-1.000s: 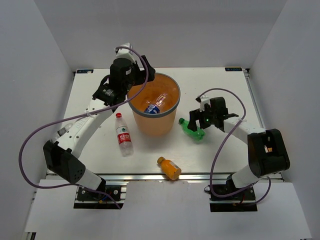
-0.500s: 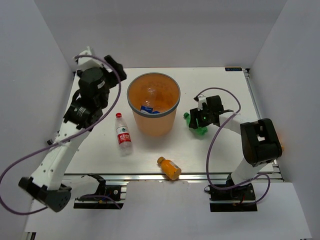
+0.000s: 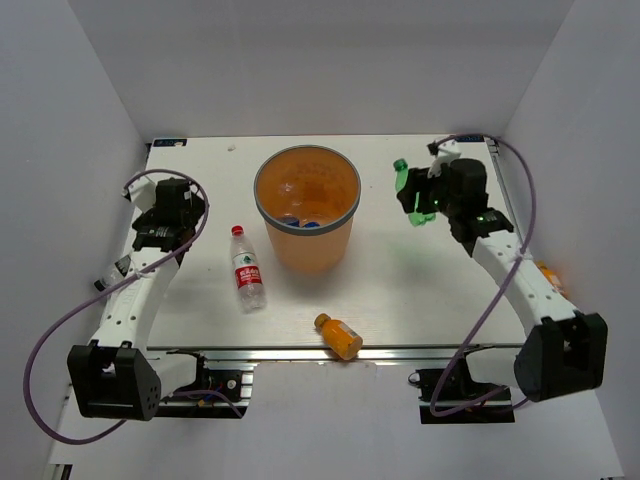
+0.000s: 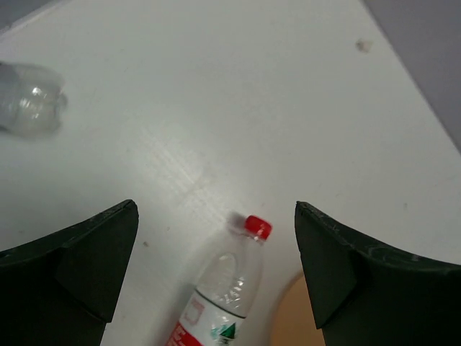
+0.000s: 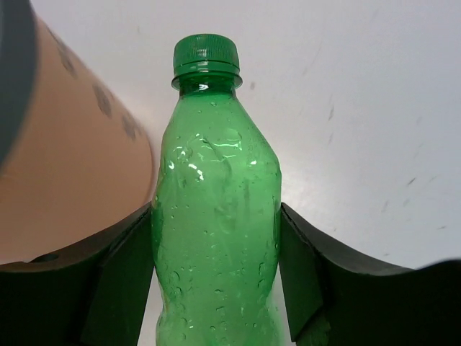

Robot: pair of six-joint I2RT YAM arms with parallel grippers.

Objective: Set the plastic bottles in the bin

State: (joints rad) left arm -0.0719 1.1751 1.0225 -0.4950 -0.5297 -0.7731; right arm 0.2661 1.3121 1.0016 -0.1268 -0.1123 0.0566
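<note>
The right hand is clamped on the green bottle, held above the worktop to the right of the orange bin, while the left hand stands fully open and empty near the red-capped bottle lying left of the bin.

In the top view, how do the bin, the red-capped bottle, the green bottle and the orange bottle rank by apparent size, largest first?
1. bin
2. red-capped bottle
3. orange bottle
The green bottle is held up off the table, nearer the camera and partly hidden, so I leave it unranked.
</note>
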